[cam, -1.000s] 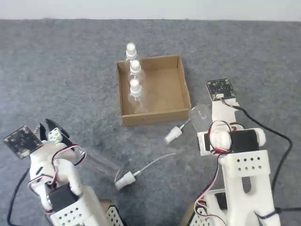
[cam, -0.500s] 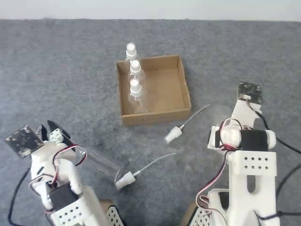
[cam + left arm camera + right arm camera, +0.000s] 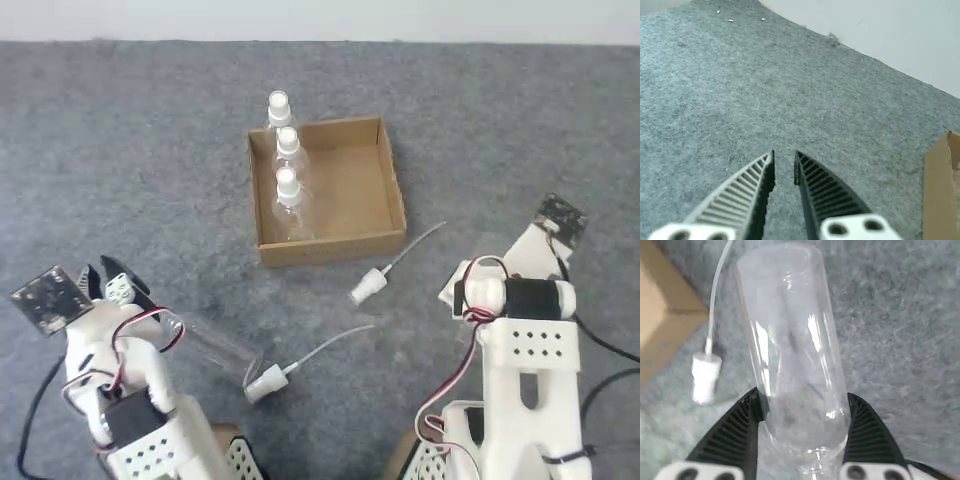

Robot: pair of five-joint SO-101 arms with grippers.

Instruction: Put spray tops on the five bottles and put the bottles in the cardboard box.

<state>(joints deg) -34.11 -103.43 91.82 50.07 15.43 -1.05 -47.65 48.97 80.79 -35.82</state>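
Note:
My right gripper point(image 3: 802, 405) is shut on a clear bottle point(image 3: 790, 340) that has no top, held by its neck end above the carpet. A loose spray top point(image 3: 705, 377) lies beside it, close to the cardboard box point(image 3: 660, 310). In the high view, the box point(image 3: 395, 185) holds three topped bottles point(image 3: 288, 150) point(image 3: 288, 195). The third topped bottle point(image 3: 278, 108) stands at the box's back left corner. Two spray tops point(image 3: 367, 286) point(image 3: 265, 383) lie on the carpet. Another clear bottle point(image 3: 215, 345) lies by the left arm. My left gripper point(image 3: 784, 156) hangs slightly open and empty.
Grey carpet covers the table. The right arm point(image 3: 520, 300) stands right of the box, and the left arm's base point(image 3: 130, 420) is at the front left. The box edge point(image 3: 940, 190) appears at the right edge of the left wrist view.
The right arm has swung to the right, away from the box's front corner, carrying the clear bottle. The left arm has stayed still.

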